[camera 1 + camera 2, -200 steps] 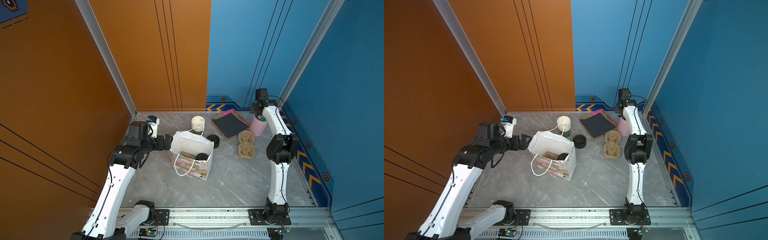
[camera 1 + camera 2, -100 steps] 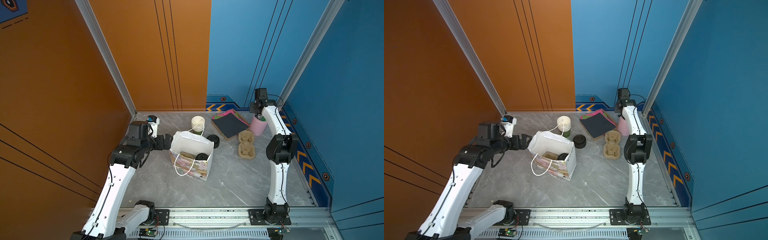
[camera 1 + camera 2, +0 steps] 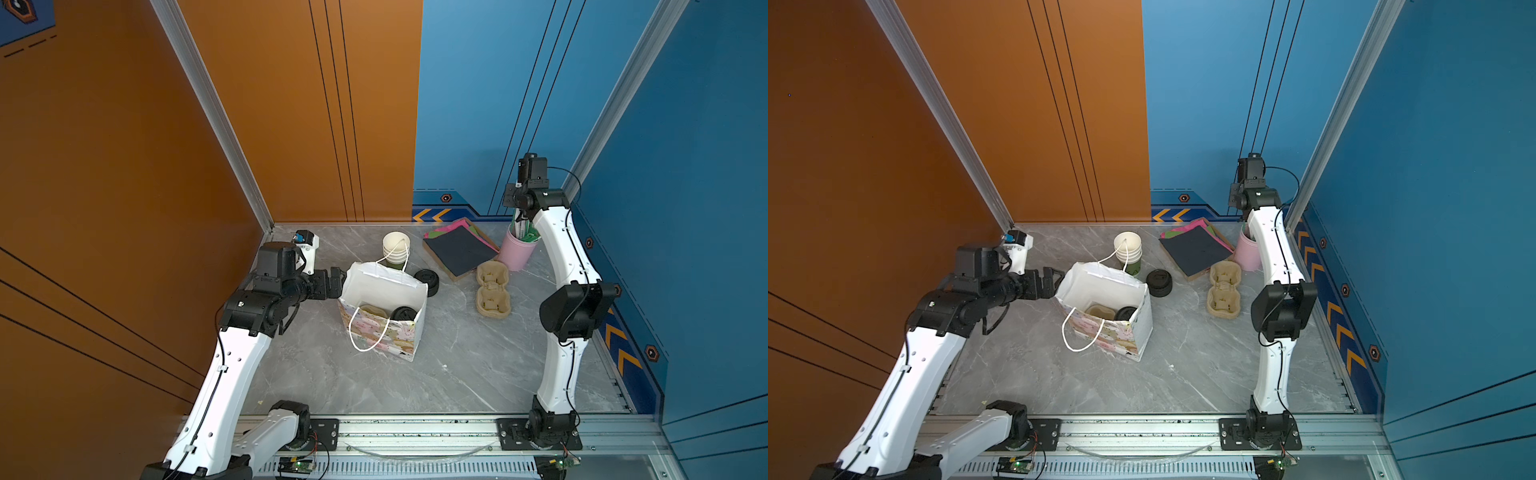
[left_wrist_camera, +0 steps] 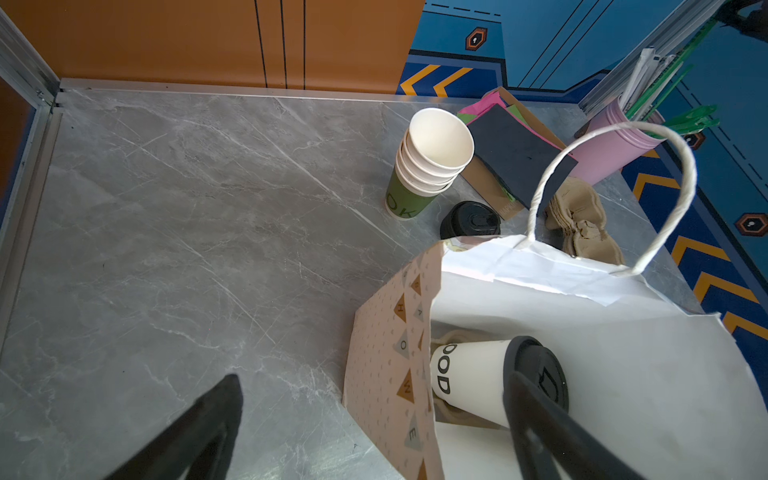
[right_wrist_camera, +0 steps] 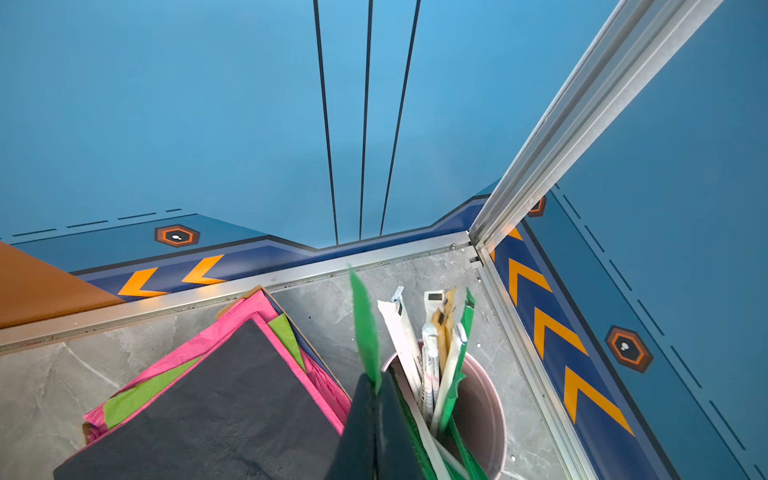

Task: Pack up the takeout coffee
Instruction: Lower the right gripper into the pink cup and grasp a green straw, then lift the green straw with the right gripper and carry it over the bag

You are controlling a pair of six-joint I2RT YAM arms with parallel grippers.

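Here's the white patterned paper bag (image 3: 386,286) with cord handles, standing open in the middle of the grey marble surface (image 3: 457,374). The takeout coffee (image 4: 469,382) is inside it: a small white paper cup with a round black sip lid, down at the bottom of the bag on a brown pulp carrier (image 3: 371,311). In both top views only its black lid shows past the bag's rim.

The left pincer (image 3: 336,284) is at the bag's left end, by the rim, jaws wide apart and holding nothing. In the left wrist view one finger (image 4: 540,432) shows in front of the bag's inside, across the coffee's lid, and the other finger (image 4: 208,428) is over bare surface outside the bag. Whether either touches the paper, can't tell.

Over to the far right of the bag, the right pincer (image 5: 375,386) is up above the tall pink cup (image 3: 517,255) of wrapped straws. Its jaws are pressed together on a thin green strip (image 5: 365,328) sticking up between them.

Behind the bag is a stack of lidless paper cups (image 3: 395,249), green one lowest. Just beside the bag's back right corner is a pile of black lids (image 3: 427,281). Between the bag and the pink cup lie coloured sheets (image 3: 459,251) with a dark one on top, and spare carriers (image 3: 492,293) of brown pulp.
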